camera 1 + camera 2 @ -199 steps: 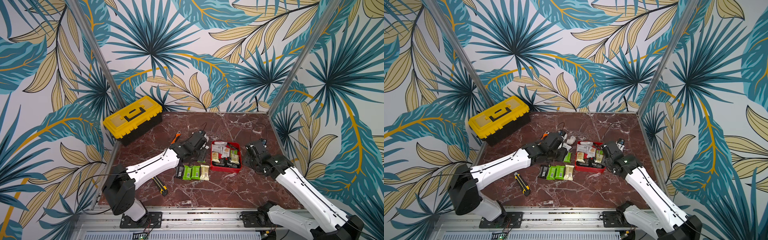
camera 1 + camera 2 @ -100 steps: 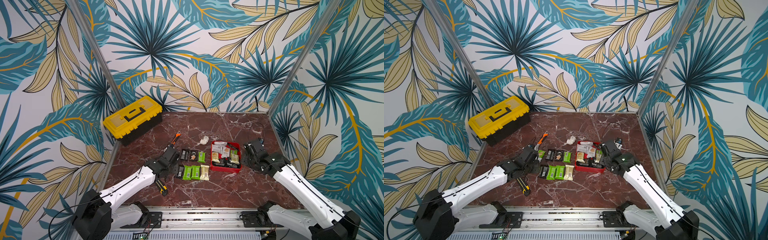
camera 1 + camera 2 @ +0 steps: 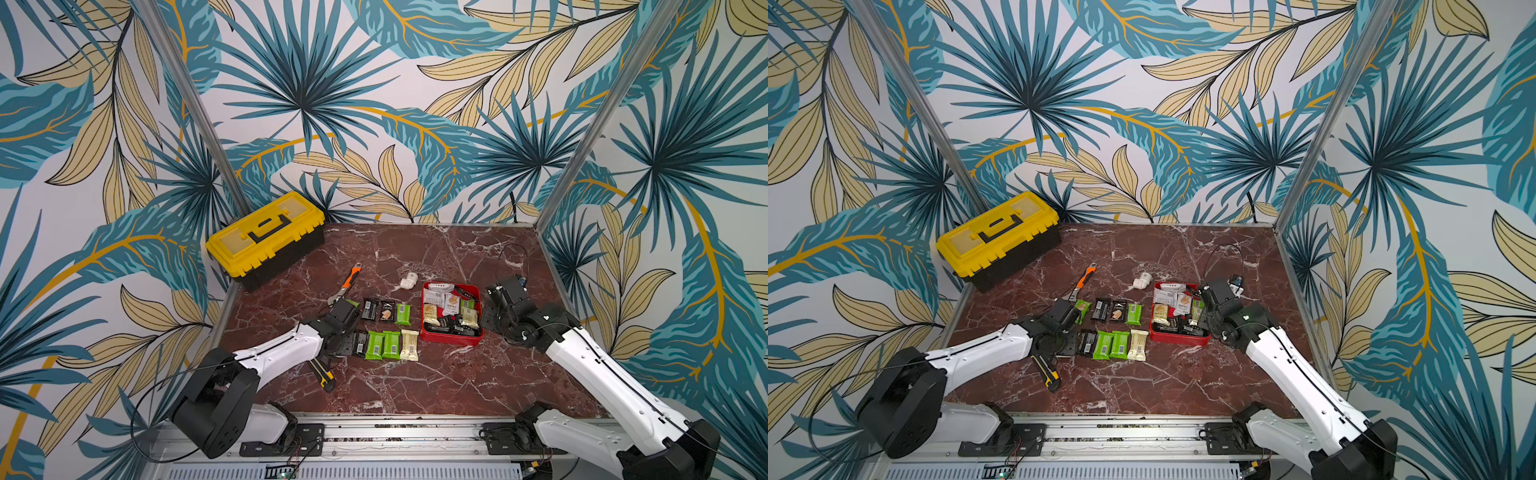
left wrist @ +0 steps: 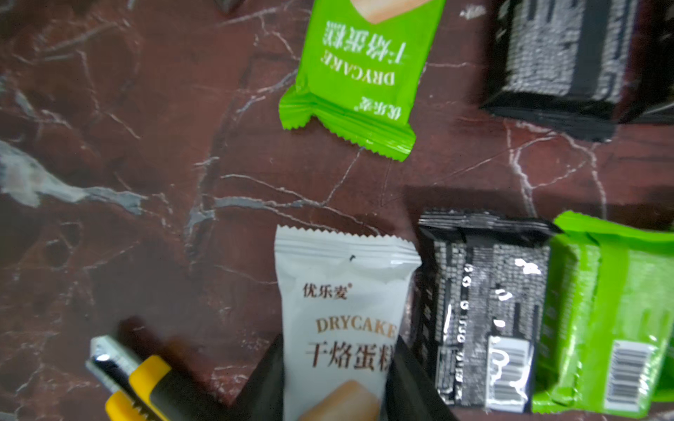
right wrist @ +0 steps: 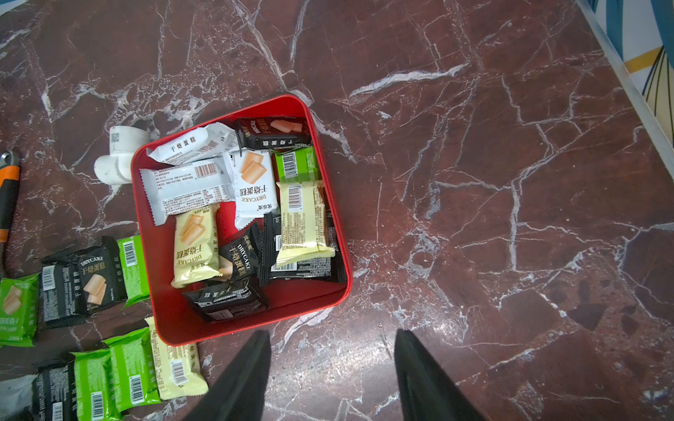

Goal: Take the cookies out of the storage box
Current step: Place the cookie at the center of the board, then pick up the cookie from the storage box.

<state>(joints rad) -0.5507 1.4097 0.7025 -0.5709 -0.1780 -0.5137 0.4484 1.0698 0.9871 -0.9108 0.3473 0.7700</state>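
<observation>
While my left tool [image 4: 337,339] brackets a white packet [image 4: 343,291] at the near row's [image 3: 384,345] nine-o'clock end, pinched or freed I cannot tell, my right tool [image 5: 332,339] hangs agape at three o'clock of the storage box [image 5: 255,320], whose cookies [image 5: 251,182] likely want a nine-o'clock reach next.

Right of the surface's centre: red box [image 3: 1179,338], packets [image 3: 1160,312] piled inside (mixed colours). Two more rows lie flat just left of it. Far left corner: yellow toolbox [image 3: 998,239], lid shut.
</observation>
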